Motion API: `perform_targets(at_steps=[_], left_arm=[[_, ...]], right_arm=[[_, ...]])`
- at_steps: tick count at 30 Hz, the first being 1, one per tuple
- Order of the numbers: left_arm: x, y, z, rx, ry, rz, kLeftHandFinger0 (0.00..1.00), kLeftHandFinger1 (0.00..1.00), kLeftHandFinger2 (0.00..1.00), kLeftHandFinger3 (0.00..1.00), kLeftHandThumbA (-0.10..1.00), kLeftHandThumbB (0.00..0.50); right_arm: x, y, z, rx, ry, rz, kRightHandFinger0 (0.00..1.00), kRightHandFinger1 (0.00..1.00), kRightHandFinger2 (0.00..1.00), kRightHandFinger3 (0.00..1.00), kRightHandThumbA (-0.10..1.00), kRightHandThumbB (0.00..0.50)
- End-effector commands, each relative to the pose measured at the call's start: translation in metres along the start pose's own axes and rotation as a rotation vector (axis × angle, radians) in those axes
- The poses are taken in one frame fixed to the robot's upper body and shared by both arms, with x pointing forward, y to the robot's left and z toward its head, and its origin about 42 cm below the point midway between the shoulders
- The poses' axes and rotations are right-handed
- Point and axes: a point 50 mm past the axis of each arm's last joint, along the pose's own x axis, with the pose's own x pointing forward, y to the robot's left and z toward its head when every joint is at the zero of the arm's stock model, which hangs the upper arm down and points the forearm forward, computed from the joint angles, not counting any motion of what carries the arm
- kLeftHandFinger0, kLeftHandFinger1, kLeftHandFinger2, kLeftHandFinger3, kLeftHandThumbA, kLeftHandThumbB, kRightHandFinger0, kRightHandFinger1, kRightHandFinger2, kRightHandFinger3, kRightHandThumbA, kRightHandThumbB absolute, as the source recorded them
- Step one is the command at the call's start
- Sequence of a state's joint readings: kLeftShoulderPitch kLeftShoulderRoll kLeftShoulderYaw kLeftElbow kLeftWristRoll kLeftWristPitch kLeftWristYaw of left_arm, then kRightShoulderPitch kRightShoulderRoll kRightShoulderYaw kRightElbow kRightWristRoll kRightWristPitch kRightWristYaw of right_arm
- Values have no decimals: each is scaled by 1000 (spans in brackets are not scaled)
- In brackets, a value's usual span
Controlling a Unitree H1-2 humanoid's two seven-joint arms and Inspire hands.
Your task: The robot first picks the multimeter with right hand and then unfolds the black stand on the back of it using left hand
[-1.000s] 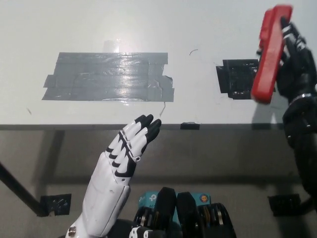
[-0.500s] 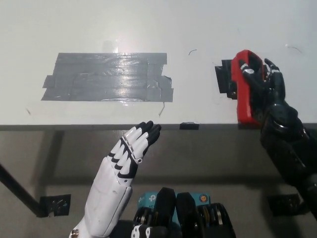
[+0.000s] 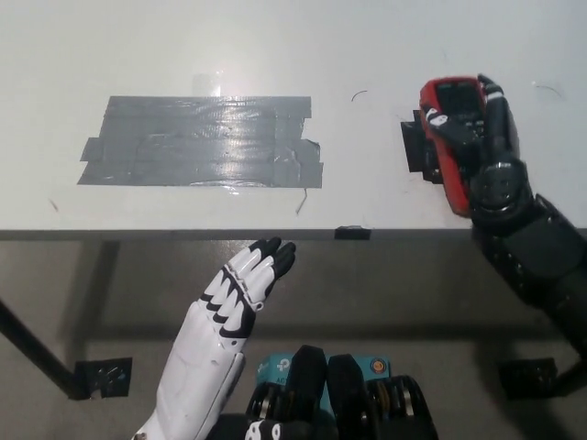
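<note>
- A broad white table [image 3: 275,46] with a smooth, slightly glossy top fills the upper half of the head view; its dark front edge runs straight across the picture, and grey floor lies below it.
- A wide patch of grey duct tape [image 3: 204,142], made of overlapping strips with ragged ends, lies flat on the table left of centre and catches a glare near its top and bottom edges.
- The black right arm comes in from the bottom right, and the black right hand [image 3: 491,147] reaches over the table's front edge, its fingers open around the multimeter.
- The white left hand [image 3: 234,298] with black fingertips hangs below the table's front edge at lower centre-left, fingers straight and close together, holding nothing and pointing up toward the table, well apart from the multimeter.
- The red-cased handheld multimeter [image 3: 451,124] with a dark face sits at the right side of the table, lying close to the surface with its front turned up; whether it rests on the table or is just above it cannot be told.
- A square of black tape [image 3: 418,151] is stuck to the table just beside and partly under the multimeter's left edge.
- A small black tab [image 3: 352,233] sits on the front table edge, between the two hands.
</note>
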State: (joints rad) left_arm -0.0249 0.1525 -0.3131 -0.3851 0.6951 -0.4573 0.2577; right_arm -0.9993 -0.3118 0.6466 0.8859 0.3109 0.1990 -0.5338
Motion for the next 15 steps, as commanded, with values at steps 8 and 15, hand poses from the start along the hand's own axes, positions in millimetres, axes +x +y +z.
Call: perform_targets(at_steps=[8,15], left_arm=[[4,21,-3,68,-54,172,1000,1000,1000,1000,1000,276],[7,25,-7,78,-61,175,1000,1000,1000,1000,1000,276]], right_arm=[[48,-59,69,-498,-81,253,1000,1000,1000,1000,603,500],[54,-75,66,-469,-51,272,1000,1000,1000,1000,660,500]])
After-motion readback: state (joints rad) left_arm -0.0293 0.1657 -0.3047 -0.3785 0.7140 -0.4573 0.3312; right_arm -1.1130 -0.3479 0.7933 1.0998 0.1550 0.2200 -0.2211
